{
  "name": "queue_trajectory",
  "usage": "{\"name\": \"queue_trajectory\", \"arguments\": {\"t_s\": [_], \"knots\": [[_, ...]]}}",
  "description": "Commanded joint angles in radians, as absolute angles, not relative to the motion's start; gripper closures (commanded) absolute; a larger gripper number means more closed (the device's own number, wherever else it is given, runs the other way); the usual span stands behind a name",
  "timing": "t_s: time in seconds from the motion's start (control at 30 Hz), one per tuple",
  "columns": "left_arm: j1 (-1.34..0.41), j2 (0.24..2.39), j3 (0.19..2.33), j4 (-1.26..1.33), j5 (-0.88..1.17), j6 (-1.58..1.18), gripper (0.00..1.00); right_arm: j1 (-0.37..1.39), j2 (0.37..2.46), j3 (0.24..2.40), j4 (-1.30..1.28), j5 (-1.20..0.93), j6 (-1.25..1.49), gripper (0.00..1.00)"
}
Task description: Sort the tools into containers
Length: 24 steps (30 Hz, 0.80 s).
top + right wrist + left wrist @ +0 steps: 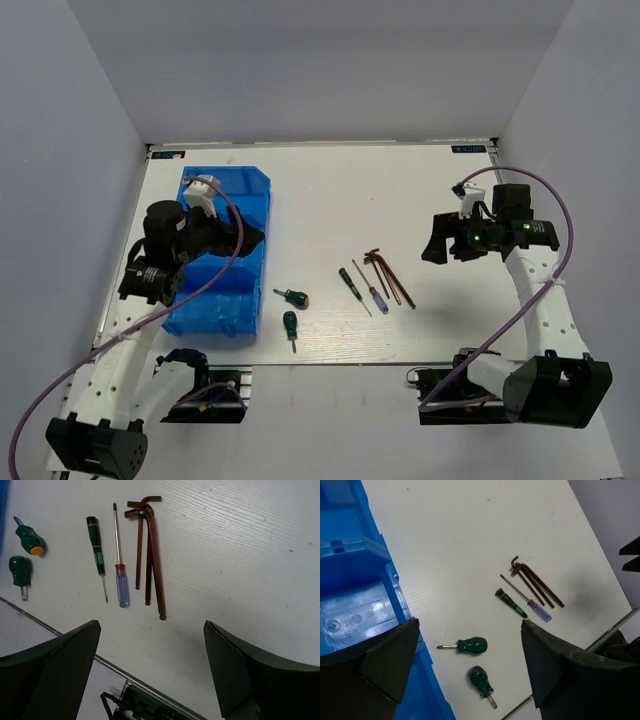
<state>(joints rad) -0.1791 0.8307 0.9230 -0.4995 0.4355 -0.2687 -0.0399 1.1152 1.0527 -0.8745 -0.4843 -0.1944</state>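
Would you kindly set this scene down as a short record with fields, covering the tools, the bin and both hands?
bin: blue bin, table's left side, partly hidden by left arm
stubby tools: two green stubby screwdrivers, on table beside bin
precision tools: black screwdriver, blue-handled screwdriver, side by side
hex keys: three dark-red hex keys, bunched beside them
left hand: open, empty, over bin's edge
right hand: open, empty, above table

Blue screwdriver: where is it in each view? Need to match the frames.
Top external: blue screwdriver right of centre, handle toward the near edge.
Left wrist: blue screwdriver right of centre, handle lower right.
Right wrist: blue screwdriver upper left of centre, tip up.
Shared landmark: red hex keys beside it in all three.
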Motion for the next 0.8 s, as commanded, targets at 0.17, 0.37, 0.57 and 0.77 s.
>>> {"name": "queue_trajectory", "arguments": {"t_s": [0.17,0.37,0.57,0.77], "knots": [[-0.221,0.978,0.864,-0.422,0.488,-0.287,0.33,-0.045,1.14,1.158,-0.939,-0.413,-0.316,0.1],[-0.284,1.081,0.966,-0.562,0.511,-0.226,0.76,-0.041,1.083,1.071,-0.908,-0.503,-0.39,1.0],[-0.399,1.175,1.049,-0.649,0.554,-0.178,0.99,-0.046,1.072,0.974,-0.852,-0.48,-0.288,0.38],[-0.607,1.285,1.037,-0.705,0.374,-0.279,0.42,-0.038,1.092,0.884,-0.784,-0.58,-0.293,0.41]]}}
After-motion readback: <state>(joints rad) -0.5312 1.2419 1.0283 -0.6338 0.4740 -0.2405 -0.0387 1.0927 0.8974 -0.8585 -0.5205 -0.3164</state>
